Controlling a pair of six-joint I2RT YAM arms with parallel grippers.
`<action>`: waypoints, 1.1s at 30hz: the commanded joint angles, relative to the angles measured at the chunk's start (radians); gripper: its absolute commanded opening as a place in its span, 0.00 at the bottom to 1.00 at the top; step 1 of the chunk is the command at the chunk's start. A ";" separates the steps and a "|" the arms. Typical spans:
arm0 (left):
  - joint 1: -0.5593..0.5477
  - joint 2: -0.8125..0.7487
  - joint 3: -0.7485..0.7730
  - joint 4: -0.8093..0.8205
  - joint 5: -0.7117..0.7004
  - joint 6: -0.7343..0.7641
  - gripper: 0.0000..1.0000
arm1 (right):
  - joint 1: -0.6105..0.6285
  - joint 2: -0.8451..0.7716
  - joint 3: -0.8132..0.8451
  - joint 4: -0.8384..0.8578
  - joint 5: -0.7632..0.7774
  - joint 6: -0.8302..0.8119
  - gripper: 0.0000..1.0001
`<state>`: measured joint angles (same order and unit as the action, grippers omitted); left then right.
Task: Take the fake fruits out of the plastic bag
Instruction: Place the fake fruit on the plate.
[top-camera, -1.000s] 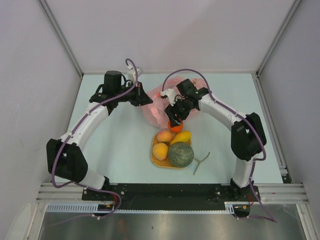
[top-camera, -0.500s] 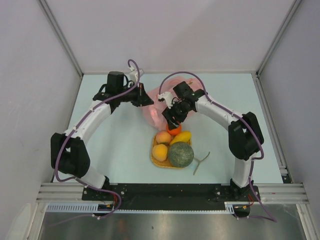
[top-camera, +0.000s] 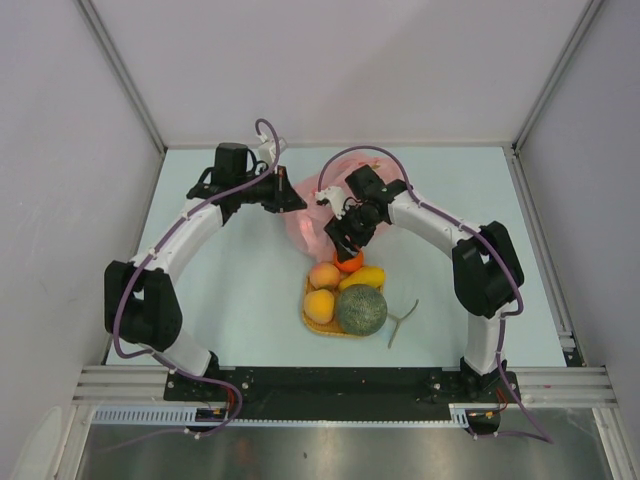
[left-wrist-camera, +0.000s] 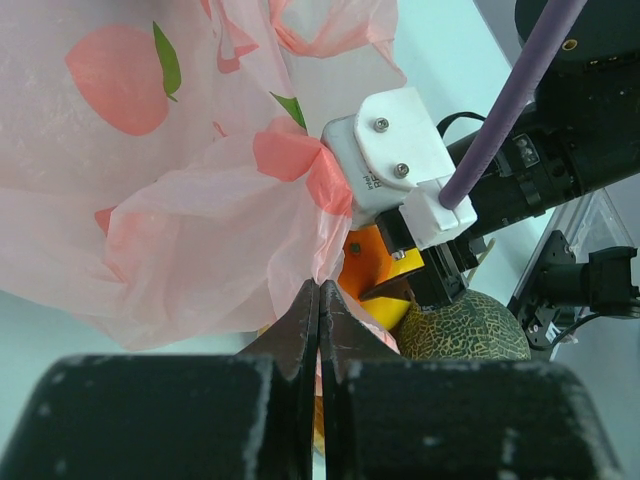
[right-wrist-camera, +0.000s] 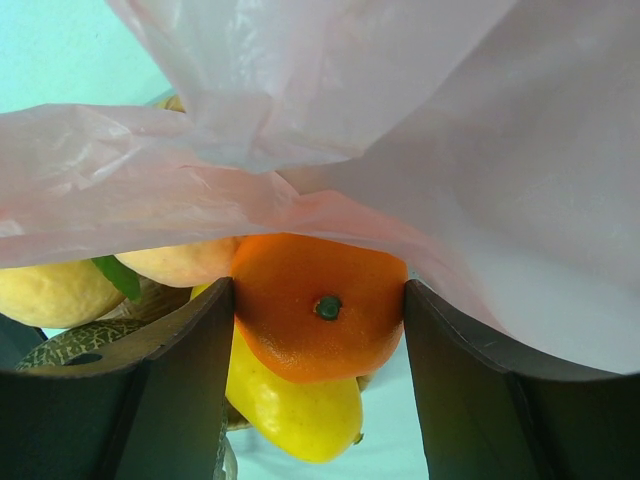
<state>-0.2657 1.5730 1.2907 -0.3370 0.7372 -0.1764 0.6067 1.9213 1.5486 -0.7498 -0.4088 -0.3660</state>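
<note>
The pink plastic bag (top-camera: 306, 215) hangs crumpled between the two arms, held up off the table. My left gripper (top-camera: 289, 197) is shut on its edge; its fingers (left-wrist-camera: 318, 320) pinch the thin film (left-wrist-camera: 180, 200). My right gripper (top-camera: 347, 252) is shut on an orange fruit (right-wrist-camera: 320, 305) at the bag's lower edge, just above the mat. The mango (top-camera: 364, 275), two peach-orange fruits (top-camera: 326, 273) and the netted melon (top-camera: 361, 309) lie on the woven mat (top-camera: 312, 321). The mango (right-wrist-camera: 290, 410) shows below the held orange.
A grey Y-shaped stem piece (top-camera: 400, 324) lies on the table right of the melon. White walls close in the far and side edges of the pale blue table (top-camera: 240, 290). The metal rail (top-camera: 340, 380) runs along the near edge.
My right gripper has stayed almost still with the orange fruit. The bag has bunched up narrower between the arms. My left gripper has stayed almost still.
</note>
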 joint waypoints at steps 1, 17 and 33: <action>0.006 -0.001 0.042 0.029 0.025 -0.008 0.00 | -0.007 0.001 0.013 0.003 -0.007 0.015 0.34; 0.006 -0.019 0.015 0.041 0.021 -0.008 0.00 | 0.013 -0.022 -0.036 -0.008 0.011 0.004 0.37; 0.006 -0.031 0.006 0.043 0.021 -0.008 0.00 | 0.024 -0.061 -0.058 -0.039 0.015 -0.008 0.35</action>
<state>-0.2649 1.5730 1.2907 -0.3229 0.7372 -0.1772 0.6121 1.9041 1.5089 -0.7475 -0.3973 -0.3710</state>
